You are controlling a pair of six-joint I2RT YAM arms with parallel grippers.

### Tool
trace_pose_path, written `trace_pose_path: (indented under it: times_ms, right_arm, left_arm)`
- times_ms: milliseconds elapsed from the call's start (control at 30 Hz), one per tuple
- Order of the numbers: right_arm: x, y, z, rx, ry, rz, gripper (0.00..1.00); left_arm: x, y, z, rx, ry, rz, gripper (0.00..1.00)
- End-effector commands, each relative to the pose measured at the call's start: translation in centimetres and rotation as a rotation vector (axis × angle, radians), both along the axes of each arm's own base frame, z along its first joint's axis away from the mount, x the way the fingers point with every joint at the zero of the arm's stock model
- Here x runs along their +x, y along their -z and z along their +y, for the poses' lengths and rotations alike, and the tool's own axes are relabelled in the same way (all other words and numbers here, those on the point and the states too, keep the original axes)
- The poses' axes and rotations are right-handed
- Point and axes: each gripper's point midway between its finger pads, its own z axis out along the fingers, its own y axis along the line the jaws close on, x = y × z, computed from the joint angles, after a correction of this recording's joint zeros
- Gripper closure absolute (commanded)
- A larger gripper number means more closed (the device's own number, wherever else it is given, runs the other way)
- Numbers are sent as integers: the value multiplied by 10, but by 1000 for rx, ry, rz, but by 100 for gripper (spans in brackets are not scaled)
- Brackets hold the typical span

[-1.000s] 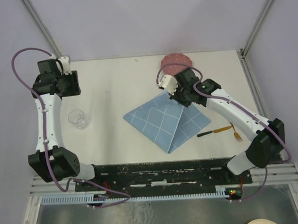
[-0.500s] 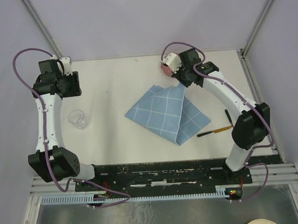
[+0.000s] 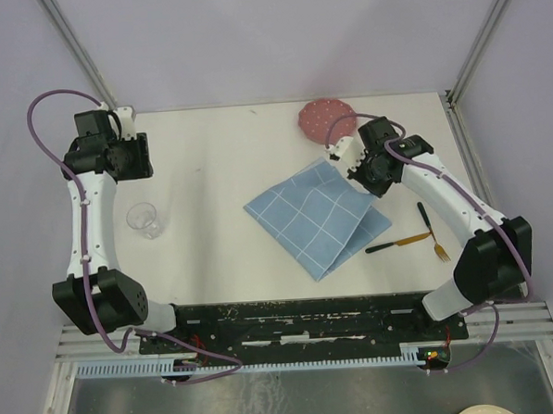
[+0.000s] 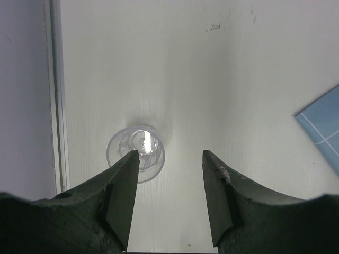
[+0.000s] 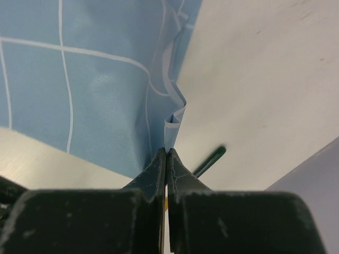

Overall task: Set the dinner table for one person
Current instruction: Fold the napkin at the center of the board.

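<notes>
The dinner table [image 3: 209, 164] is a white tabletop. A blue grid-patterned placemat [image 3: 314, 219] lies partly folded on it, right of centre. My right gripper [image 3: 353, 161] is shut on the mat's right-hand corner; the pinched fold [image 5: 172, 119] rises just beyond the fingertips of this gripper [image 5: 167, 152]. My left gripper [image 3: 133, 159] hangs open at the far left, above the table [image 4: 222, 79]. In the left wrist view a clear glass [image 4: 136, 152] stands upright below and behind the left finger of that gripper [image 4: 170, 159], not between the jaws. The glass [image 3: 144, 219] stands at the table's left.
A dark red plate [image 3: 326, 118] sits at the far edge, just behind the right gripper. A fork [image 3: 434, 236] and a dark-handled utensil [image 3: 394, 244] lie right of the mat; a dark green handle [image 5: 209, 161] shows beside the right fingers. Frame posts stand at the back corners.
The right gripper carried the placemat corner out toward the plate, then back to the right and lower. The mat has opened out and shifted right. The left arm has stayed still.
</notes>
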Motion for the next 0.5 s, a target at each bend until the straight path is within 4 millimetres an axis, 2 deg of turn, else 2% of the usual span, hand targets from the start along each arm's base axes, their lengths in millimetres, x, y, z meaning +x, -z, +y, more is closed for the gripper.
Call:
trace_pose_path:
  times_ms: [0, 267, 367, 467]
  right_arm:
    - [-33, 25, 0, -12, -62, 185, 99]
    - [-64, 54, -1, -56, -111, 473, 98]
    - [-74, 55, 4, -28, -125, 529, 98]
    - [-71, 51, 9, 2, -112, 511, 98]
  left_arm:
    - [11, -9, -4, -9, 15, -36, 42]
    - [12, -11, -6, -2, 28, -34, 42]
    - [10, -12, -4, 16, 32, -34, 42]
    - [7, -12, -3, 30, 36, -34, 42]
